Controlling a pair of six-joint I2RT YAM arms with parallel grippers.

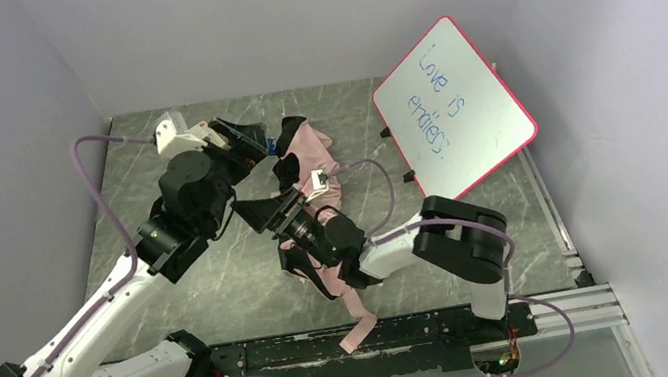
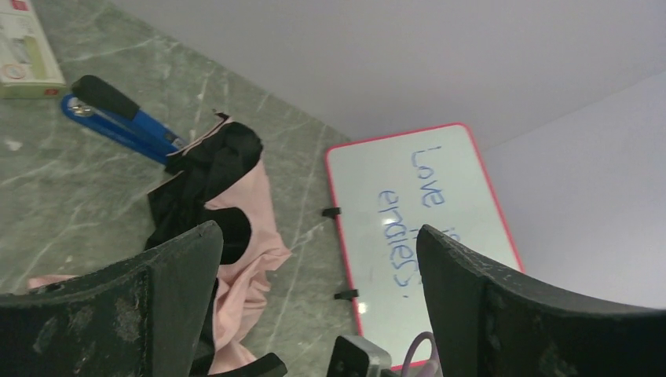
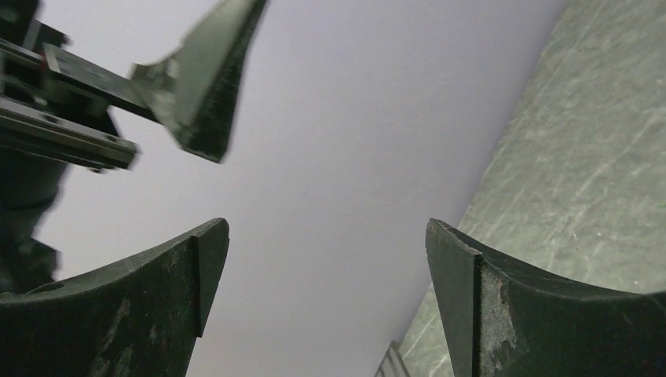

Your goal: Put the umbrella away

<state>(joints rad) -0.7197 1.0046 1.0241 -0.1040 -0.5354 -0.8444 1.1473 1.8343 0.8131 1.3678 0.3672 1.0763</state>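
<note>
The umbrella [image 1: 312, 154] lies collapsed in the middle of the table, a crumpled heap of pale pink and black fabric. A pink strip of it [image 1: 360, 326] trails toward the near rail. My left gripper [image 1: 249, 156] hovers open just left of the heap; in the left wrist view the umbrella [image 2: 245, 206] shows beside the left finger, and nothing sits inside the gripper [image 2: 318, 232]. My right gripper [image 1: 275, 196] is raised over the umbrella's middle, open and empty. In its own view the right gripper [image 3: 326, 224] faces the wall.
A pink-framed whiteboard [image 1: 454, 109] with blue writing leans at the back right. A blue and black stapler [image 2: 126, 118] and a small box [image 2: 27, 55] lie to the left of the umbrella's far end. A black rail [image 1: 404, 334] runs along the near edge. Walls close in on three sides.
</note>
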